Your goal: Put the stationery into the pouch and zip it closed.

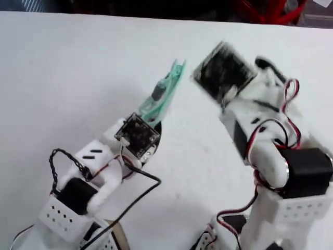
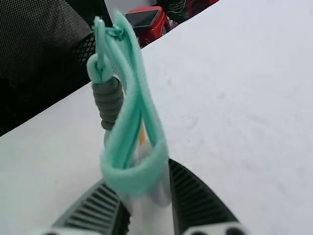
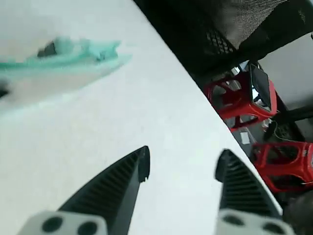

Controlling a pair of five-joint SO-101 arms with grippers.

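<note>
The left fingers (image 2: 195, 200) are clamped on one end of the pouch (image 2: 129, 122). Its long axis runs straight out from them toward the counter's (image 1: 62, 78) far edge, and the grey-gripped zipper pull shows near its far end. The right fingers (image 3: 117, 186) stand apart and empty, near the pouch's far tip, with room between them to close in.
</note>
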